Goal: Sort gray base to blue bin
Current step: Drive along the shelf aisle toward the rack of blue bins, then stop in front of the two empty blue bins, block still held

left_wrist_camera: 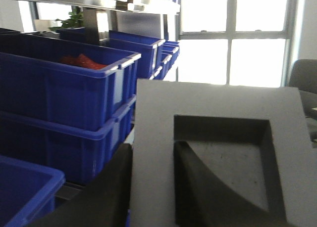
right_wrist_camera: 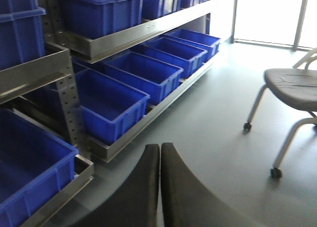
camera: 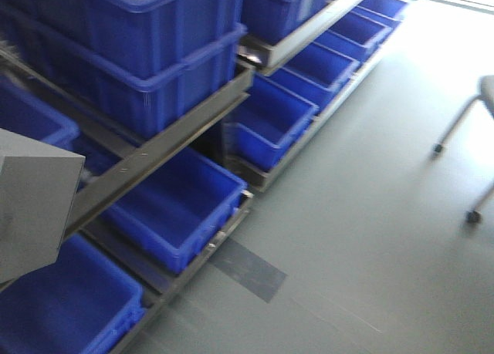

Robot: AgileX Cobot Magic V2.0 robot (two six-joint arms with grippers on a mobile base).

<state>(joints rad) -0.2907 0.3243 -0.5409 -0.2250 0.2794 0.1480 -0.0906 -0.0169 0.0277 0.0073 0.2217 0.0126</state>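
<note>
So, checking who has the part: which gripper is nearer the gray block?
Left. The left gripper clamps a wall of the gray block, one finger in the recess, one outside. The right gripper hangs shut and empty over the floor by the low bins.

No readable text or numbers, blue bins (left_wrist_camera: 59, 93) without legible markings (one pale front patch, too washed-out)

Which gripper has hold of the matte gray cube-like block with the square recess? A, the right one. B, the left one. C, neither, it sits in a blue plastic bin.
B: the left wrist view shows the left gripper pinching a wall of the matte gray block, one finger inside its recess; the right gripper is shut on nothing.
</note>
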